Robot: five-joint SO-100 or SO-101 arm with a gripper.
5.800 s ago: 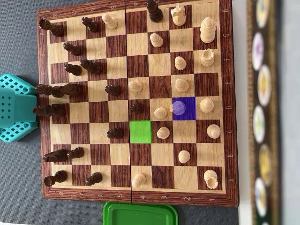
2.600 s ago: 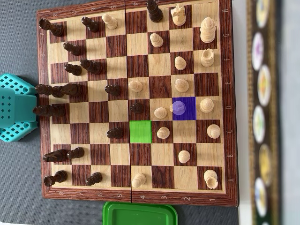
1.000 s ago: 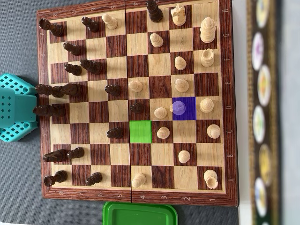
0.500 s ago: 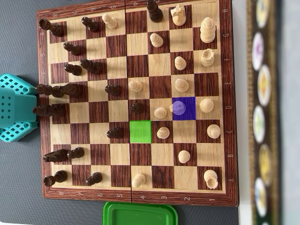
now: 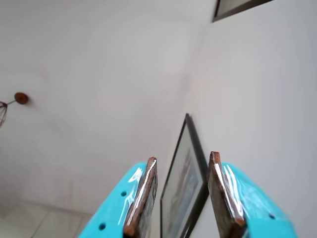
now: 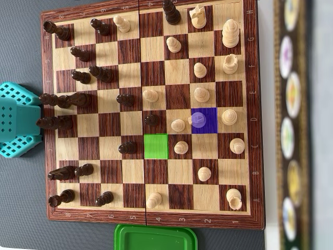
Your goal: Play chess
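From my remote station I log the following. In the wrist view the pincer [image 5: 181,196] stands released, its two brown-padded fingers [image 5: 142,198] apart with nothing between them; the camera looks at a pale wall and a dark-framed picture [image 5: 185,188] leaning there, not at the board.

In the overhead view the chessboard [image 6: 151,221] covers most of the grey worktop [image 6: 21,208]. The arm's turquoise body [image 6: 18,120] sits at the worktop's left edge, just beside the board's left border, about midway along it. Dark pieces cluster along the board's left side, among them a dark pawn [image 6: 127,148] advanced toward the centre. Light pieces occupy the right half. One square below the board's centre is tinted green [image 6: 156,146] and is unoccupied. A square to its upper right is tinted purple [image 6: 204,120] and carries a light knight [image 6: 199,120]. A green lidded container [image 6: 156,238] lies at the worktop's bottom edge, touching or nearly touching the board's border.
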